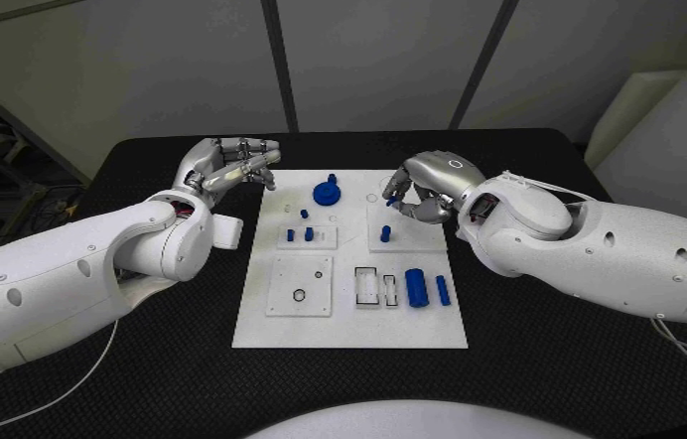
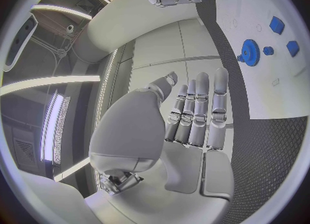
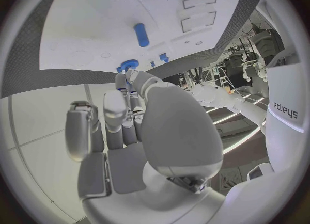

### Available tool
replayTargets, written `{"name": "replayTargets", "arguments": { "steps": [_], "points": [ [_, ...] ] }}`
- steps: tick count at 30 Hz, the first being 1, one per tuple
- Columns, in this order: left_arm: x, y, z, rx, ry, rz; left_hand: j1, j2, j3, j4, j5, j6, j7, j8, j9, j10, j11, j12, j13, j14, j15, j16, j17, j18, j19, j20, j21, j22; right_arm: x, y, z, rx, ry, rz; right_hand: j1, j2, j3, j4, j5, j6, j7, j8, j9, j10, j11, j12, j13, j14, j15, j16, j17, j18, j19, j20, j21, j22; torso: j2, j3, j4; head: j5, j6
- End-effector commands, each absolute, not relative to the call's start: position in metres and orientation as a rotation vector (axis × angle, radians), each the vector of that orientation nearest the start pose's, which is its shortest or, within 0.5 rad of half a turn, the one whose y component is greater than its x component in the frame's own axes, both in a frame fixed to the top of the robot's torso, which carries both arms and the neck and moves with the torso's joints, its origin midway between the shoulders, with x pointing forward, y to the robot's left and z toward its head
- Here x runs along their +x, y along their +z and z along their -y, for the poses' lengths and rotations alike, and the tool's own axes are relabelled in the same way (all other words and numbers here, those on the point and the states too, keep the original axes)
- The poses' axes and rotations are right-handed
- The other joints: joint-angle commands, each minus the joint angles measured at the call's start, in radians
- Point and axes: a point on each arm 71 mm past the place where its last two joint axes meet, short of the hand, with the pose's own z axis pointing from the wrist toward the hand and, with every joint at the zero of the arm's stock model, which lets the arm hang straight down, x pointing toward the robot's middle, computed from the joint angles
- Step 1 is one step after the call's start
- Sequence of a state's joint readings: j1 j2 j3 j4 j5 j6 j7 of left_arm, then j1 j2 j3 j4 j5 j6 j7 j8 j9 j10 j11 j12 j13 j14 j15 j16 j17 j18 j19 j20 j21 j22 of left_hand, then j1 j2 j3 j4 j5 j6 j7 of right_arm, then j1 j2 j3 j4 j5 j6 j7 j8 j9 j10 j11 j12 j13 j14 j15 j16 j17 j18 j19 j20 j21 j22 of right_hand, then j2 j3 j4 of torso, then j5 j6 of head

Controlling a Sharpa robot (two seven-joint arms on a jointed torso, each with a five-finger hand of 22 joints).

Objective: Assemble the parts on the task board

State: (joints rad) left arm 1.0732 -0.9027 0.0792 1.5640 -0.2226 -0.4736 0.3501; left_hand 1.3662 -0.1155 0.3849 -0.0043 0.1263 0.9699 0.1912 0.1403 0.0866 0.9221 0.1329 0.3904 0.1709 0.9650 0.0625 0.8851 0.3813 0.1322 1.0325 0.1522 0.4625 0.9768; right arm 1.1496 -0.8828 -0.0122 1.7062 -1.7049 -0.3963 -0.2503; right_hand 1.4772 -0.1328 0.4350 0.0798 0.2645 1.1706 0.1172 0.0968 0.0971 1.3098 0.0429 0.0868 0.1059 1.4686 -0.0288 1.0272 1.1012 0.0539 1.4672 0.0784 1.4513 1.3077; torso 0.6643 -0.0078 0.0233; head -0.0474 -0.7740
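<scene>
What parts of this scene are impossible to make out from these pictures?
- Head view: whether the right robot hand pinches a small blue part; its curled fingers cover the spot.
- Right wrist view: the palm hides its fingertips.

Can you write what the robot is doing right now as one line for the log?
left hand: open, beside board | right hand: pinching small blue part over board | blue gear: on board
</scene>
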Motion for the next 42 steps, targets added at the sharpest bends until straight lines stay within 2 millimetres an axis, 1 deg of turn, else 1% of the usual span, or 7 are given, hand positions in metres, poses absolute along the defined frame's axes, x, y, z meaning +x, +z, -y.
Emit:
{"name": "replayTargets", "arguments": {
  "steps": [1,4,8,10,22,29,42],
  "points": [
    [0.479,-0.19,-0.231,-1.023,-1.36,-1.365,0.003,0.005,0.002,-0.003,0.001,-0.008,0.0,0.0,-0.001,-0.01,0.002,0.006,-0.002,-0.007,0.001,-0.008,-0.002,0.049,-0.006,0.005,-0.005,-0.002,0.437,-0.169,0.152,-0.274,0.682,-1.523,-0.019,0.002,0.002,-0.004,-0.005,0.009,-0.001,0.003,0.003,0.008,0.001,-0.007,0.001,0.041,-0.007,0.003,-0.001,-0.008,0.005,-0.006,0.005,0.069,0.0,-0.0019,0.0036,0.009,-0.001],
    [0.48,-0.191,-0.226,-1.023,-1.37,-1.37,0.003,0.005,0.002,-0.004,0.001,-0.009,0.001,0.0,-0.001,-0.011,0.002,0.006,-0.003,-0.008,0.001,-0.009,-0.003,0.049,-0.006,0.006,-0.006,-0.003,0.434,-0.169,0.138,-0.292,0.721,-1.536,-0.023,0.003,0.002,-0.004,-0.013,0.009,-0.001,0.002,0.004,0.009,0.001,-0.008,0.001,0.041,-0.007,0.003,-0.001,-0.008,0.005,-0.006,0.006,0.069,0.0,-0.0029,0.0057,0.012,-0.003],
    [0.483,-0.194,-0.221,-1.026,-1.377,-1.379,0.003,0.004,0.001,-0.005,0.0,-0.011,0.002,0.0,-0.003,-0.016,0.004,0.009,-0.005,-0.015,0.004,-0.014,-0.006,0.048,-0.012,0.008,-0.011,-0.006,0.428,-0.174,0.115,-0.324,0.773,-1.554,-0.023,0.004,0.003,-0.005,-0.013,0.008,-0.001,0.001,0.004,0.007,0.001,-0.01,0.001,0.04,-0.007,0.0,-0.005,-0.007,0.003,-0.007,0.004,0.066,0.001,-0.0039,0.0023,0.039,-0.01],
    [0.484,-0.195,-0.218,-1.026,-1.382,-1.384,0.002,0.005,0.001,-0.005,0.0,-0.013,0.003,0.001,-0.003,-0.018,0.005,0.011,-0.006,-0.02,0.005,-0.016,-0.007,0.048,-0.016,0.009,-0.014,-0.008,0.424,-0.18,0.104,-0.342,0.799,-1.57,-0.024,0.005,0.004,-0.006,-0.012,0.007,-0.001,0.0,0.004,0.007,0.002,-0.011,0.001,0.039,-0.007,-0.001,-0.006,-0.007,0.003,-0.007,0.004,0.066,0.001,-0.0039,0.0055,0.045,-0.011],
    [0.486,-0.195,-0.207,-1.022,-1.406,-1.392,0.003,0.006,0.0,-0.007,0.0,-0.019,0.006,0.001,-0.005,-0.027,0.008,0.016,-0.01,-0.033,0.009,-0.024,-0.014,0.047,-0.025,0.012,-0.023,-0.013,0.411,-0.207,0.068,-0.409,0.839,-1.659,-0.032,0.004,0.001,-0.006,-0.015,0.005,0.001,-0.003,0.004,0.006,0.003,-0.014,0.001,0.038,-0.006,0.001,-0.006,-0.007,0.002,-0.007,0.004,0.066,0.002,-0.0036,0.004,0.08,-0.026],
    [0.485,-0.195,-0.203,-1.02,-1.415,-1.395,0.005,0.007,-0.003,-0.011,0.0,-0.031,0.011,0.003,-0.008,-0.052,0.014,0.021,-0.016,-0.048,0.015,-0.035,-0.024,0.047,-0.03,0.016,-0.03,-0.019,0.409,-0.218,0.06,-0.445,0.826,-1.673,-0.036,0.002,-0.001,-0.006,-0.02,0.005,0.001,-0.004,0.005,0.005,0.004,-0.015,0.001,0.038,-0.005,0.002,-0.007,-0.007,0.002,-0.006,0.005,0.067,0.002,-0.0018,0.0018,0.091,-0.034],
    [0.486,-0.195,-0.203,-1.019,-1.417,-1.394,0.005,0.008,-0.006,-0.013,0.0,-0.036,0.013,0.006,-0.009,-0.062,0.017,0.027,-0.017,-0.055,0.017,-0.04,-0.028,0.047,-0.033,0.018,-0.033,-0.022,0.406,-0.224,0.055,-0.483,0.813,-1.714,-0.039,0.002,-0.002,-0.006,-0.023,0.004,0.002,-0.005,0.005,0.005,0.004,-0.016,0.001,0.038,-0.005,0.002,-0.007,-0.007,0.002,-0.006,0.005,0.067,0.001,-0.002,0.0029,0.095,-0.046]
  ]
}}
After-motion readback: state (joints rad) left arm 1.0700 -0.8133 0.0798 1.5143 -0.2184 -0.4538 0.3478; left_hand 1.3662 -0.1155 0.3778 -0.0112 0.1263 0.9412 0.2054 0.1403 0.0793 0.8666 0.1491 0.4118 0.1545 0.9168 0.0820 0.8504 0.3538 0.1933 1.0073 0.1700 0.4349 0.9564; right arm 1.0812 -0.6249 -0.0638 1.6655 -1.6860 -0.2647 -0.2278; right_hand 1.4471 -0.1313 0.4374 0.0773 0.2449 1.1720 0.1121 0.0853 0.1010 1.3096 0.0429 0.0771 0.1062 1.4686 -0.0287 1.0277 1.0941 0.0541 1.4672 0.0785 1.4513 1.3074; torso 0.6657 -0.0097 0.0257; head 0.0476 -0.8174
